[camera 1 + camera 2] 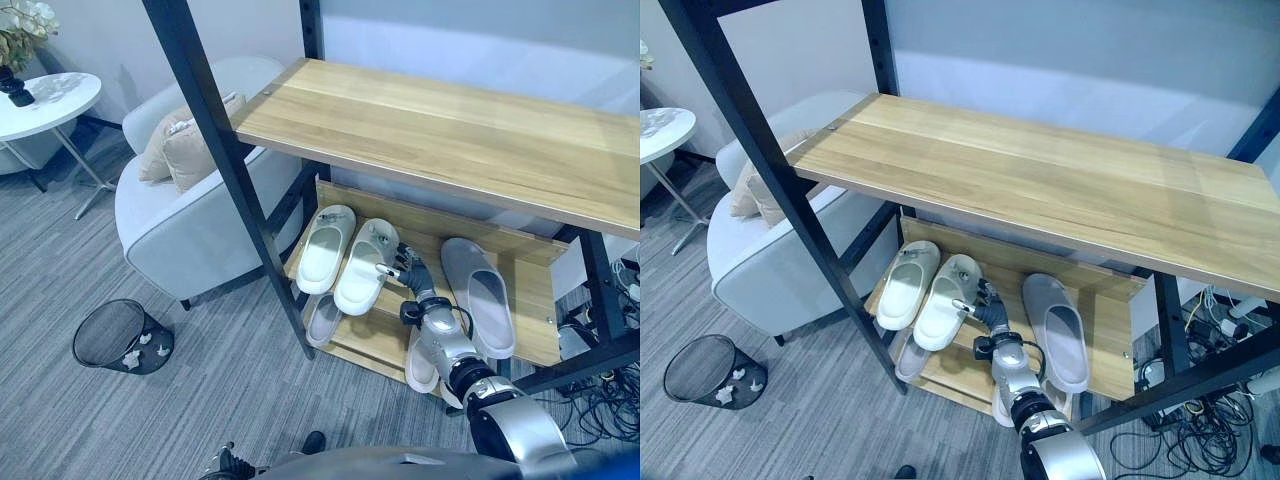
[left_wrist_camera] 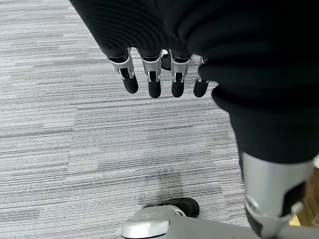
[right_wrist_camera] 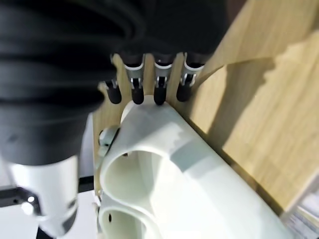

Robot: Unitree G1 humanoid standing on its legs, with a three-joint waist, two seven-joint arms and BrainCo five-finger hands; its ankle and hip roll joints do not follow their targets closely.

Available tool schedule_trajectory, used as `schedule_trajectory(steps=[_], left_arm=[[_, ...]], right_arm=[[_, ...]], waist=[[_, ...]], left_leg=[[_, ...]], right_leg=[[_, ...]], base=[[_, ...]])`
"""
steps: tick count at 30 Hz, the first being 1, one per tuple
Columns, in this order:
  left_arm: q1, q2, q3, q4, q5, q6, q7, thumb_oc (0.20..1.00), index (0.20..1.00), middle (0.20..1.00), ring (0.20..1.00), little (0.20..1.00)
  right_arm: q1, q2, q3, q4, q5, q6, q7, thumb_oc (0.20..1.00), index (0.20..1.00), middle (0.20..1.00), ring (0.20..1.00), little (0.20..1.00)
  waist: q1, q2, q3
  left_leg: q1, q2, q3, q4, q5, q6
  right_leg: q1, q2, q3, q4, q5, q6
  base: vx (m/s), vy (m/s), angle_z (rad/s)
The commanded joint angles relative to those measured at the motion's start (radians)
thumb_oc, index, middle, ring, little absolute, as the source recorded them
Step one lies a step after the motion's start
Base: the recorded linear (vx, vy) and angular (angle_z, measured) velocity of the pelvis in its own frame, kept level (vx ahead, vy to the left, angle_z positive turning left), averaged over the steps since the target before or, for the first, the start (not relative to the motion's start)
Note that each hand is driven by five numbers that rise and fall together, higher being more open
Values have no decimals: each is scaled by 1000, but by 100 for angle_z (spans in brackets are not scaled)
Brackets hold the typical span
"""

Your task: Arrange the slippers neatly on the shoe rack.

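While the right hand (image 1: 402, 268) reaches under the top board of the black-framed wooden shoe rack (image 1: 440, 130), its straight, dark-tipped fingers (image 3: 158, 94) lie against the side of a cream-white rubber slipper (image 1: 362, 265) on the middle shelf, spread in a relaxed row and not curled round anything. That slipper sits just beside its matching cream-white partner (image 1: 325, 246), on the side away from the hand, the pair lying parallel with toes toward the back of the rack. On the hand's other side, apart from it, a grey rubber slipper (image 1: 480, 294) rests alone on the same shelf. Below the hand, on the lowest shelf, another grey slipper (image 1: 321, 318) and a pale one (image 1: 420, 363) show partly. The step in hand looks like nudging the near cream slipper into line with its partner. The next move probably calls for a light sideways push, stopping before the pair shifts out of square, and after that the lone grey slipper would need its mate brought up beside it. The left hand (image 2: 160, 79) hangs idle over grey carpet (image 2: 75, 149), fingers straight and relaxed.
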Motion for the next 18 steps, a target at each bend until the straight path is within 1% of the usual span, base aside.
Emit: schedule_trajectory(steps=[1, 8, 12, 15, 18], left_arm=[[-45, -122, -9, 116, 4, -5, -46, 1000, 1000, 1000, 1000, 1000], [-39, -128, -5, 115, -7, -3, -63, 1000, 1000, 1000, 1000, 1000], [-31, -127, 5, 120, -18, -3, -67, 1000, 1000, 1000, 1000, 1000], [-32, -128, 8, 122, -28, -3, -72, 1000, 1000, 1000, 1000, 1000], [-34, -126, 12, 125, -32, -2, -78, 1000, 1000, 1000, 1000, 1000]], right_arm=[[-49, 10, -44, -29, 31, -48, 8, 1000, 1000, 1000, 1000, 1000], [-41, 13, -68, -16, 18, -52, -35, 1000, 1000, 1000, 1000, 1000], [-32, -8, -97, -8, 2, -76, -98, 1000, 1000, 1000, 1000, 1000], [-23, -12, -116, -20, 5, -82, -121, 1000, 1000, 1000, 1000, 1000], [-14, -24, -112, -39, -2, -77, -121, 1000, 1000, 1000, 1000, 1000]], waist=[[25, -10, -6], [21, -11, -17], [12, -7, -25], [3, -2, -31], [-4, 0, -34]], left_leg=[[-21, -58, -10, 6, 58, 59], [-17, -59, -6, 6, 55, 59], [-10, -57, 3, 6, 54, 59], [-5, -56, 10, 6, 53, 59], [-1, -54, 16, 6, 52, 59]], right_leg=[[53, -34, -58, 7, -12, 29], [55, -36, -53, 7, -12, 29], [59, -37, -50, 7, -12, 29], [60, -36, -44, 7, -12, 28], [62, -36, -40, 7, -11, 27]], base=[[0, 0, 0], [0, 0, 0], [0, 0, 0], [0, 0, 0], [0, 0, 0]])
